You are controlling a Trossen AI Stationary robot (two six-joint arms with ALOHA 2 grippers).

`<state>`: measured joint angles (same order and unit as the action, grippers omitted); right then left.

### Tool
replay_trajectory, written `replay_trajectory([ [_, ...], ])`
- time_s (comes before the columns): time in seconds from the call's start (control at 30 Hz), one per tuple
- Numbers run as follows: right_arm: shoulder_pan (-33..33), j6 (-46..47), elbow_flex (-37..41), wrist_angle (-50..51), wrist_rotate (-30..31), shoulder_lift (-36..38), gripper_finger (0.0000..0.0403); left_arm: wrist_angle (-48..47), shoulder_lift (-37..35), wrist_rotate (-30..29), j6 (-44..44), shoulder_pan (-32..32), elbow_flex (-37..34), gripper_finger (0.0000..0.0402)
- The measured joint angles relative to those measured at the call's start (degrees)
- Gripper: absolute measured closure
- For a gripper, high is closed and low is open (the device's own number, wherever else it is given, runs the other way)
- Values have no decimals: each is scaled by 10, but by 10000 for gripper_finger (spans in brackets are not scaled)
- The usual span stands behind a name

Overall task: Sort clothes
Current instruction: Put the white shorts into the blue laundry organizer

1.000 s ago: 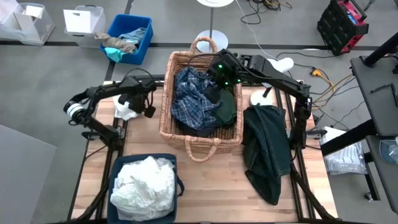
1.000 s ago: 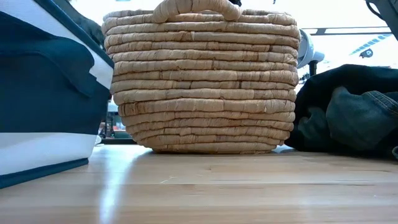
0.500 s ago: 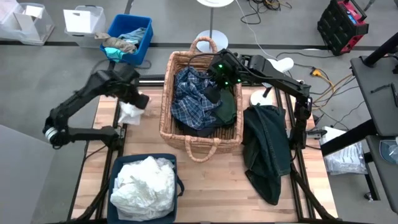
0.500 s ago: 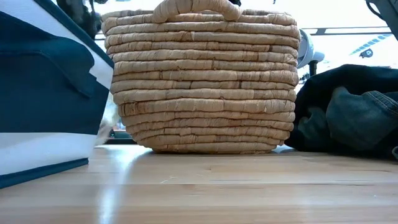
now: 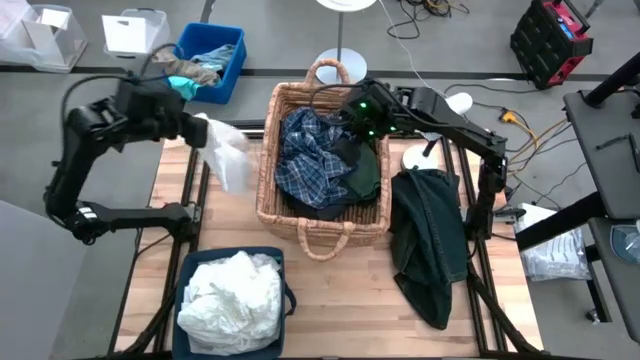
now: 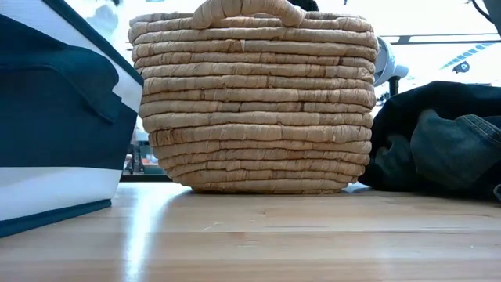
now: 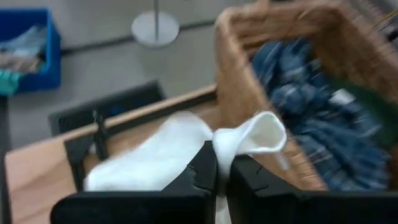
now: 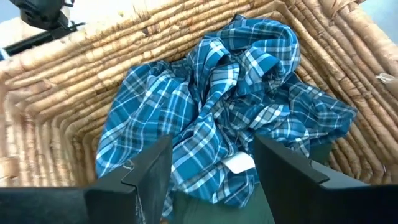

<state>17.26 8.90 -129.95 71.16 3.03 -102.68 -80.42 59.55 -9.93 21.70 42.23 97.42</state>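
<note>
A white garment [image 5: 225, 155] hangs from the left hand [image 5: 192, 128] in the upper left of the high view, just left of the wicker basket [image 5: 272, 190]; that hand's fingers [image 7: 205, 171] are clamped tight on the cloth. Inside the basket lie a blue-and-white plaid shirt [image 5: 310, 160] and a dark green garment [image 5: 366, 175]. The right hand [image 5: 352, 128] hovers over the basket's upper right, fingers [image 8: 152, 168] spread apart above the plaid, gripping nothing. A charcoal garment [image 5: 430, 240] lies on the counter [image 5: 350, 300] at right. More white clothes [image 5: 232, 300] fill the navy bin [image 5: 186, 262] at lower left.
</note>
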Motion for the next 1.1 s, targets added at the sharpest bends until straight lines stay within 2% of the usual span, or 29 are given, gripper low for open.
replay_trajectory([
  [0.13, -11, 6, 0, 10, 0, 25, 201, -1, -1, 3, -1, -27, 60, 402],
  [0.27, -25, 11, 0, 10, 0, 52, 214, 8, -3, 44, -1, -75, 109, 402],
  [0.33, -32, 12, 0, 10, 1, 63, 220, 14, -1, 62, 10, -105, 132, 402],
  [0.57, -54, 22, 0, 17, 23, 80, 242, 46, 15, 70, 49, -227, 200, 401],
  [0.8, -80, 23, 0, 57, 30, 83, 263, 151, 31, 234, 42, -384, 224, 401],
  [1.0, -102, 32, 0, 82, 31, 88, 277, 142, 45, 237, 98, -544, 219, 401],
  [1.1, -113, 35, 0, 81, 31, 89, 283, 96, 57, 200, 154, -630, 208, 401],
])
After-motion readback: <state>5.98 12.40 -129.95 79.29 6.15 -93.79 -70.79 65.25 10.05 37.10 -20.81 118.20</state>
